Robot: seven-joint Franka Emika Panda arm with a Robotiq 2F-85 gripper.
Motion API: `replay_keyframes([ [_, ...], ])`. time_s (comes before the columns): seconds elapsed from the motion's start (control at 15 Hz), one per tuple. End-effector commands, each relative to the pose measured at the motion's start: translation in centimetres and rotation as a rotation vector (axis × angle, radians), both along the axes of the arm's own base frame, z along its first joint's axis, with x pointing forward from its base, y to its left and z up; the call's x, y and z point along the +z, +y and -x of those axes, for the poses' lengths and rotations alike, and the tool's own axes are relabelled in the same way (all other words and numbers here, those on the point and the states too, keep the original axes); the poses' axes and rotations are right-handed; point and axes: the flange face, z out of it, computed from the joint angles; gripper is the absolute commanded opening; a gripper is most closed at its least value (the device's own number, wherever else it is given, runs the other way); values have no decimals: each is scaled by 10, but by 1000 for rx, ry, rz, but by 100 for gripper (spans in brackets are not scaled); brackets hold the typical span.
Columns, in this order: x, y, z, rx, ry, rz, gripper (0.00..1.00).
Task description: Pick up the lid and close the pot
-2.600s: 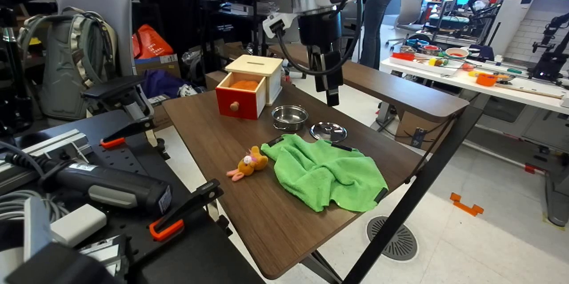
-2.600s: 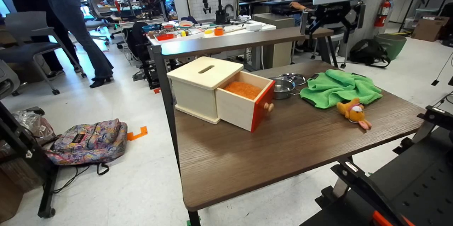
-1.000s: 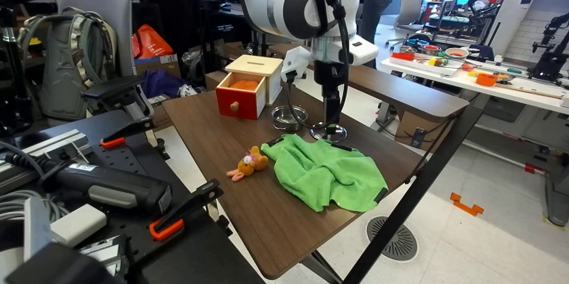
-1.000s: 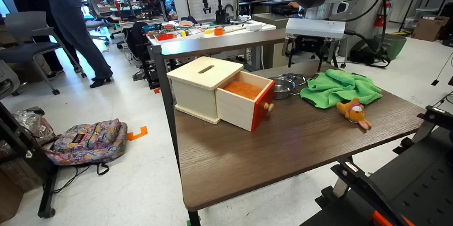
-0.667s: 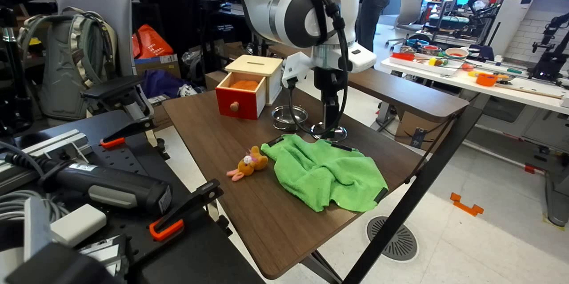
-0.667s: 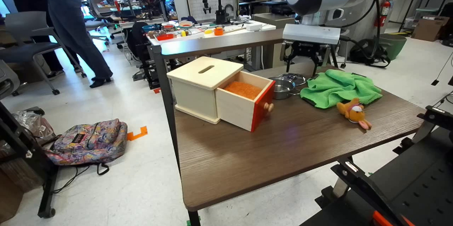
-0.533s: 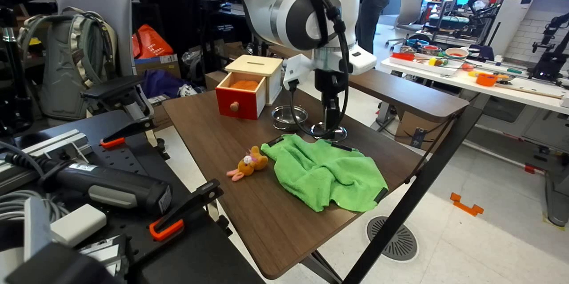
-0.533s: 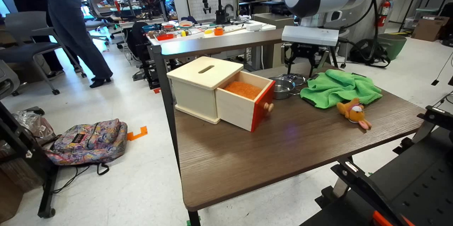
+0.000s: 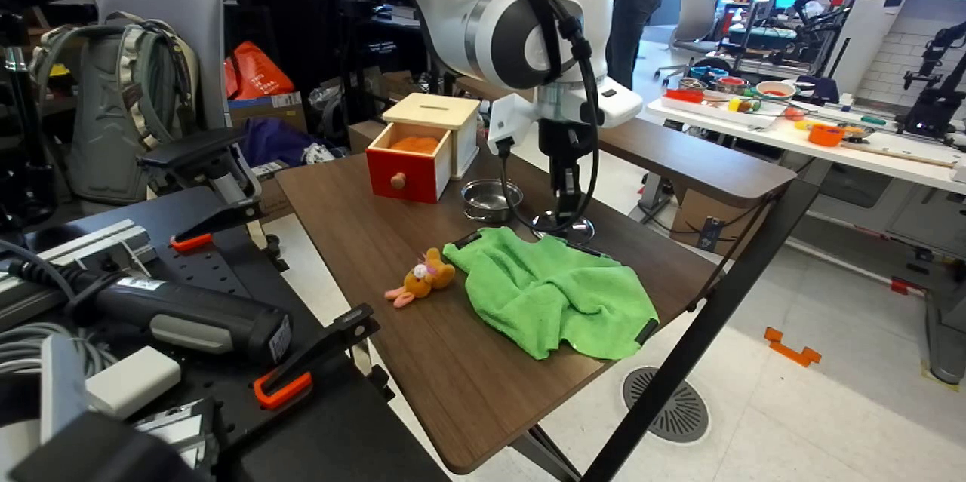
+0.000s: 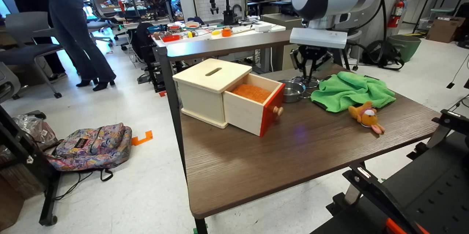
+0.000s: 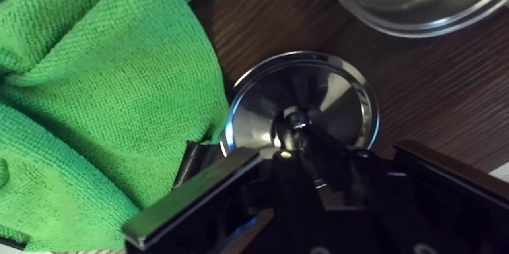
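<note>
1. So far, by my reading, the reach looks done, with grasping, lifting, carrying and closing left: the silver pot (image 9: 487, 204) stands open on the wood-grain table (image 9: 468, 376), and the round metal lid (image 11: 286, 95) is just beside it, apart from it.

2. The jaws of the Robotiq gripper (image 10: 308, 76) stand close together at the lid's middle and seem to be closing on it there (the exact contact is lost among dark reflections). Whether the lid rests on the wood or is slightly clear of it, I cannot tell.

3. What remains, I judge, is to grasp and raise the lid, bring it over the pot, keep it level and lower it onto the rim.

4. The wrist view clearly shows the strip of bare wood between lid and pot, but its border cuts the pot off. In an exterior view the red-fronted drawer box (image 10: 242, 111) hides part of the pot; the box does not appear in the wrist view, nor does the orange plush toy (image 9: 423, 278), well apart from the pot.

5. The green cloth (image 9: 558, 293) lies near the pot in both exterior views; from the wrist its edge meets the lid's outline, touching or merely overlapping, I cannot say.
</note>
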Motion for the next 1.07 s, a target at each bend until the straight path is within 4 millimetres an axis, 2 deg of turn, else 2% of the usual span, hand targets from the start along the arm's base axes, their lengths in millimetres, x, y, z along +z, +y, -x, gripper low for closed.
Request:
replay_keyframes([
  [0.0,-1,-4,-5,9,-4,-17,1],
  [0.4,10,-7,-3,18,-11,-10,1],
  [0.87,49,-3,-5,52,-43,3,1],
  [0.93,52,-3,-6,60,-47,0,30],
  [1.0,54,-3,-6,66,-51,-6,31],
])
